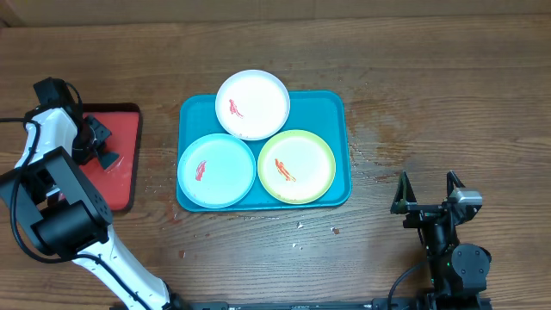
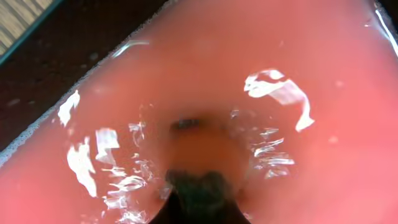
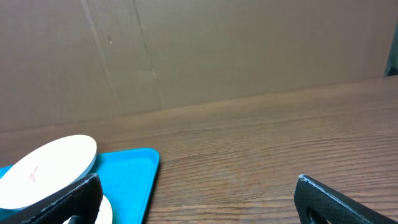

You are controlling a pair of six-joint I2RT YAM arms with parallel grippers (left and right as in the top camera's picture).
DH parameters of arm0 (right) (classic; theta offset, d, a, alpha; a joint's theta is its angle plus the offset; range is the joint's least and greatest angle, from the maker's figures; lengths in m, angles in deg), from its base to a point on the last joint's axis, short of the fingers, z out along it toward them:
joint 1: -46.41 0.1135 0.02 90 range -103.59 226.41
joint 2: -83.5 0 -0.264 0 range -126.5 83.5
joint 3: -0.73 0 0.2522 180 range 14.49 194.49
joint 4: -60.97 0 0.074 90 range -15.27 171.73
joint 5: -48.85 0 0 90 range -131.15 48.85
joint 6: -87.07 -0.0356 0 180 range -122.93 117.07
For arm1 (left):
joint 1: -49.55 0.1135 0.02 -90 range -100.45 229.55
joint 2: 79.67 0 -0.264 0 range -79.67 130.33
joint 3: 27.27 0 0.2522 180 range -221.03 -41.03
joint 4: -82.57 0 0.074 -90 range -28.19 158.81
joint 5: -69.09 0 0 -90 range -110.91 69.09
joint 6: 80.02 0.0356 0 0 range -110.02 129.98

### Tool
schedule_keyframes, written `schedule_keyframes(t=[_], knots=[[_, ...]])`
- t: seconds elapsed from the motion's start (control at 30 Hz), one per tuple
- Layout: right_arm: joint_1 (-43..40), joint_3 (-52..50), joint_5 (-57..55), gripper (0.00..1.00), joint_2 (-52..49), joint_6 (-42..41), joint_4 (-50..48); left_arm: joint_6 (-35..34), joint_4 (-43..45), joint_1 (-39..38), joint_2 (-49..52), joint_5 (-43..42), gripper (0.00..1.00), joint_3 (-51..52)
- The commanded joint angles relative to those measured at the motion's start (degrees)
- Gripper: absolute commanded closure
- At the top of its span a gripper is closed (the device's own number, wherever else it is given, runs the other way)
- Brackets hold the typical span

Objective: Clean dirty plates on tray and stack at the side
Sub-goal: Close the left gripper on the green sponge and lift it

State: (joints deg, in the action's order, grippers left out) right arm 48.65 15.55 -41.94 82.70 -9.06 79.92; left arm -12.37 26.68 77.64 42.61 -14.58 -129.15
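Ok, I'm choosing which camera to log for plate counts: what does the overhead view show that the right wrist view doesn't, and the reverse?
Only overhead: the light blue plate, and the red tray with the left gripper over it. Only right wrist: no extra plate. Both: the brown backdrop behind the table, the white plate with its red smear, the teal tray, the wooden table and the open right gripper.

Brown wood-grain table (image 1: 430, 69) all round; pale crumbs (image 1: 300, 226) scattered near 6 o'clock overhead; plain brown cardboard-like wall (image 3: 217, 50) at 12 o'clock; even, soft light.
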Motion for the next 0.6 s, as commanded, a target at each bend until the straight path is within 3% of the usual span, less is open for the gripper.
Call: schedule_keyframes(t=[0.0, 0.07, 0.1, 0.17, 0.4, 0.5, 0.57], knots=[[-0.2, -0.6, 0.0, 0.00, 0.6, 0.2, -0.4, 0.1, -0.4, 0.0, 0.9, 1.2, 0.88, -0.1], [-0.2, -0.6, 0.0, 0.00, 0.6, 0.2, -0.4, 0.1, -1.2, 0.0, 0.9, 1.2, 0.80, -0.1], [-0.2, -0.6, 0.0, 0.00, 0.6, 0.2, -0.4, 0.1, -2.0, 0.0, 0.9, 1.1, 0.49, -0.1], [-0.2, -0.6, 0.0, 0.00, 0.6, 0.2, -0.4, 0.1, -3.8, 0.0, 0.9, 1.1, 0.00, -0.1], [-0.2, -0.6, 0.0, 0.00, 0.6, 0.2, -0.4, 0.1, -11.6, 0.0, 0.9, -3.1, 0.01, -0.1], [-0.2, -0.6, 0.0, 0.00, 0.6, 0.2, -0.4, 0.1, -13.2, 0.0, 0.9, -5.9, 0.33, -0.1], [-0.2, -0.6, 0.0, 0.00, 0.6, 0.2, -0.4, 0.0, -13.3, 0.0, 0.9, -6.7, 0.66, -0.1]])
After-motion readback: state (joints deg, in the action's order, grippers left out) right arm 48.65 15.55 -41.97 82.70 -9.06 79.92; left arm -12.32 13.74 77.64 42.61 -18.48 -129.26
